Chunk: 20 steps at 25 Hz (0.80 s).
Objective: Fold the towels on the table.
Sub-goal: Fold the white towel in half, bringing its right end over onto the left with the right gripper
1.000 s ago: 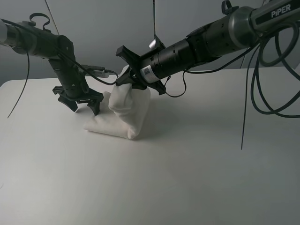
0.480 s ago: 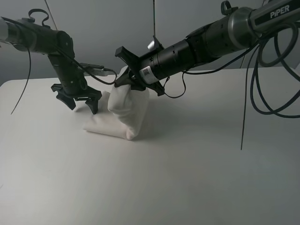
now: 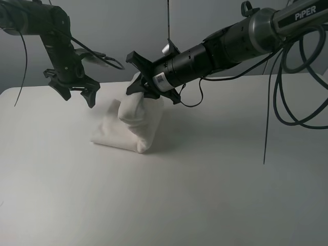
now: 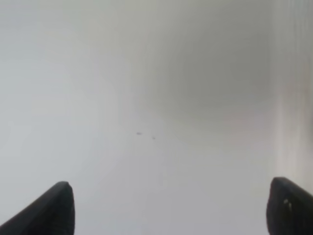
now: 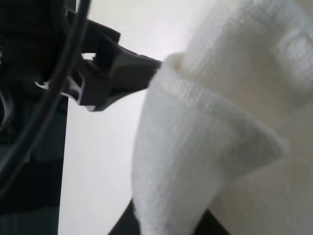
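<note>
your right gripper [image 3: 139, 84] gripped the towel [image 3: 134, 123], lifting one edge off the table [image 3: 205, 179]; your left gripper [image 3: 74, 93] hung open, empty, beside it.

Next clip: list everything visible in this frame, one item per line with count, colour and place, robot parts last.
towel: one, white terry cloth, left of centre on the table, lower part lying flat, upper part lifted.
table: one, plain white, fills the lower view.
cables: several, black, hanging at the right.
left gripper: one, black, open, in the air left of the towel, holding nothing.
right gripper: one, black, shut on the towel's raised top.
</note>
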Each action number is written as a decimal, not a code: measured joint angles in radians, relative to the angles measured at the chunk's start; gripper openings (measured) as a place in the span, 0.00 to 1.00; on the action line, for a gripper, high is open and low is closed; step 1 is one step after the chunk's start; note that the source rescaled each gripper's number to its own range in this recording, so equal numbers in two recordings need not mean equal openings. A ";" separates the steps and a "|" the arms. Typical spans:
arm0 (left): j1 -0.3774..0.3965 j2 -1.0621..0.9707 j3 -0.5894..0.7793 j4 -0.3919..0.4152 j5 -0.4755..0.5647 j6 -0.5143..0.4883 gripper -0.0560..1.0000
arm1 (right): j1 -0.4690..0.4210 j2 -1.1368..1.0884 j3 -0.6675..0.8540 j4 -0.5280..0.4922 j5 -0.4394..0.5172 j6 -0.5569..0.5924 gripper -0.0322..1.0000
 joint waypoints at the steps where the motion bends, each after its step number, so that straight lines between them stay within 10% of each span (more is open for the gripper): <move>1: 0.005 -0.008 -0.008 0.002 0.009 0.002 1.00 | 0.000 0.000 0.000 0.000 0.000 -0.002 0.03; 9: 0.028 -0.064 -0.049 0.000 0.070 0.044 1.00 | 0.002 0.000 0.000 0.004 -0.031 -0.004 0.14; 11: 0.028 -0.079 -0.049 0.000 0.072 0.050 1.00 | 0.002 0.000 0.000 0.013 -0.042 -0.009 0.32; 14: 0.028 -0.100 -0.056 0.004 0.074 0.051 1.00 | 0.002 0.000 0.000 0.047 -0.048 -0.043 0.87; 20: 0.028 -0.114 -0.080 0.010 0.077 0.052 1.00 | 0.004 0.000 0.000 0.095 -0.050 -0.078 1.00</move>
